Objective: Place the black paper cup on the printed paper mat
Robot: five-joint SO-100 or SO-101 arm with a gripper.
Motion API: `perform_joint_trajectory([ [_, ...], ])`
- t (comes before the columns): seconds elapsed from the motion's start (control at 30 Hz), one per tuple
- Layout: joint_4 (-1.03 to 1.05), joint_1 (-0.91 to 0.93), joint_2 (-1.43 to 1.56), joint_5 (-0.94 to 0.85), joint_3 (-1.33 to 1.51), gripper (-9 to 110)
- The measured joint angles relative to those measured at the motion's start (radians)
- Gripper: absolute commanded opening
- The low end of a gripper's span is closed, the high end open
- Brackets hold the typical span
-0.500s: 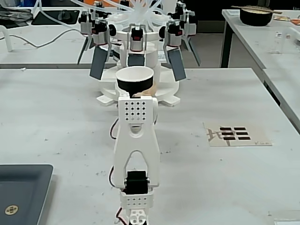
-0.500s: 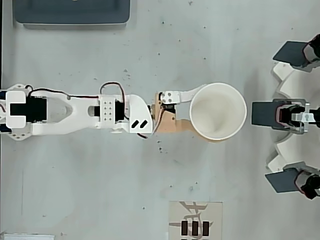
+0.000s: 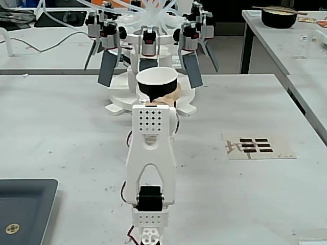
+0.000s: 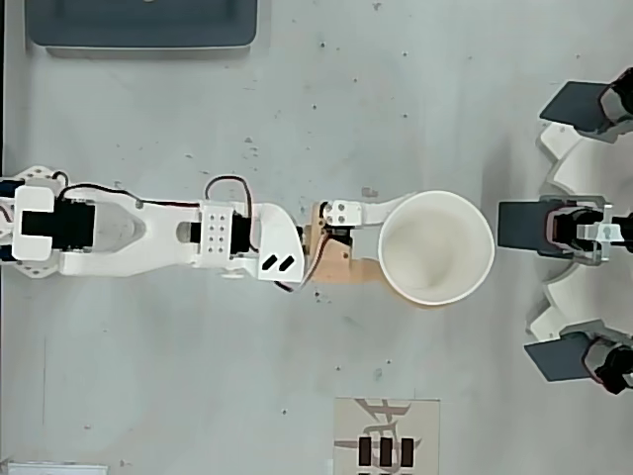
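The gripper (image 4: 415, 247) is clamped around the black paper cup (image 4: 435, 247), holding it upright with its white mouth facing up. In the fixed view, the printed paper mat (image 3: 259, 147) lies to the gripper's right, well apart from the cup (image 3: 157, 81).

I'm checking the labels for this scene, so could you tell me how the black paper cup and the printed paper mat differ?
The black paper cup stands upright, mouth open, with the gripper around it; the printed paper mat lies flat and untouched. The cup is round, black outside and white inside; the mat is a pale rectangle with black bars.
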Motion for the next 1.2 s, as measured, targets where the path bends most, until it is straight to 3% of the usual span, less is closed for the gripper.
perform_joint_trajectory([
  [0.43, 0.0, 0.0, 0.014, 0.0, 0.029, 12],
  [1.2, 0.0, 0.0, 0.403, 0.038, 0.396, 12],
])
